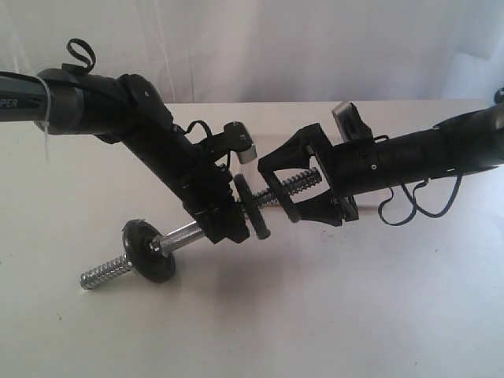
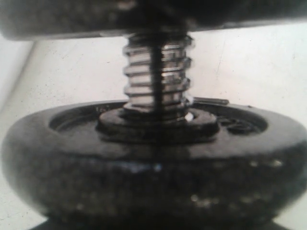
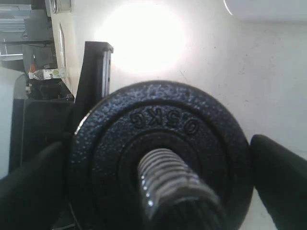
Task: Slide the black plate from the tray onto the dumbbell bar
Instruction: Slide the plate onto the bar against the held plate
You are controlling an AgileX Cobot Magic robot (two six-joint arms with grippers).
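The dumbbell bar hangs slanted above the table, my left gripper shut on its smooth middle. One black disc sits toward the bar's far-left threaded end. Another disc rests right beside the left gripper. The black plate, marked 0.5KG, is threaded on the bar's right end, a few threads from that disc. My right gripper is shut on the plate's rim, one finger on each side. The white tray's rounded corner shows in the right wrist view.
The white table lies under both arms. A loose cable loop hangs below the right arm. Shelving and clutter stand beyond the table's edge in the right wrist view.
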